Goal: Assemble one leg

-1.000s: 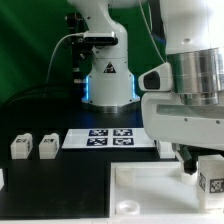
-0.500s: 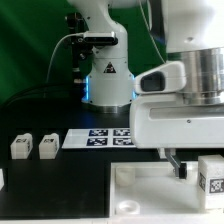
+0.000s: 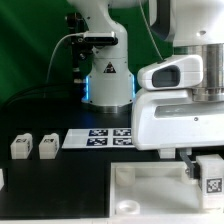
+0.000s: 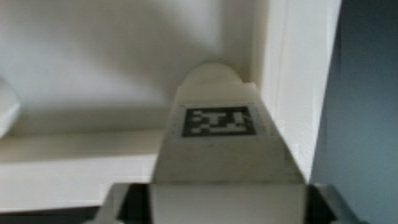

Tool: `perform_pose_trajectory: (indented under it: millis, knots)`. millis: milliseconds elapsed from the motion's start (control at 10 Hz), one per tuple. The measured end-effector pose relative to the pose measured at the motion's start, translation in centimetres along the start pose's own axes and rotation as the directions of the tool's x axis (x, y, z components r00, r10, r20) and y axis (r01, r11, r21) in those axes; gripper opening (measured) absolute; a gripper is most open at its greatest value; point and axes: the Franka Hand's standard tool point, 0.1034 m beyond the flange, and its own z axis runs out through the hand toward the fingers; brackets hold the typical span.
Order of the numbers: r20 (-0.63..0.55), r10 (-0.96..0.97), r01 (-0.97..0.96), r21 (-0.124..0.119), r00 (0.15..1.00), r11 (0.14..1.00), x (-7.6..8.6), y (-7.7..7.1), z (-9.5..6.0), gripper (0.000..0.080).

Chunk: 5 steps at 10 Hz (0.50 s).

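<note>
A Franka arm hangs low over the near corner of the large white tray-like piece (image 3: 150, 190) at the exterior view's right, with one white tagged leg (image 3: 211, 176) standing in that corner at its gripper (image 3: 200, 168). The risk from here, as a judgement, is a missed seating: if the leg comes down tilted or off the corner socket, it could catch on the tray's raised rim, jam, or twist in the grip and slip. The socket itself is hidden under the leg, so alignment can only be partly checked from the cameras.

In the wrist view the leg (image 4: 219, 140) runs straight out from between the two dark fingers (image 4: 128, 203), its square tag facing the camera, with the tray's white walls close around it. The jaws are drawn in narrow and still closing on the leg's sides, not yet gripping it.

Two more legs (image 3: 34, 146) stand close together on the black table (image 3: 60, 195) at the exterior view's left, beside the marker board (image 3: 110, 139).
</note>
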Motion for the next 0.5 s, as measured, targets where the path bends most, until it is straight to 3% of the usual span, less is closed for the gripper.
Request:
perform_pose_trajectory:
  millis: [300,500]
  knots:
    - [0.005,0.365,-0.365,0.007,0.931,0.931,0.17,0.32,0.11,0.0292]
    - [0.03,0.711,-0.711,-0.014,0.703,0.704,-0.09,0.54,0.07,0.0292]
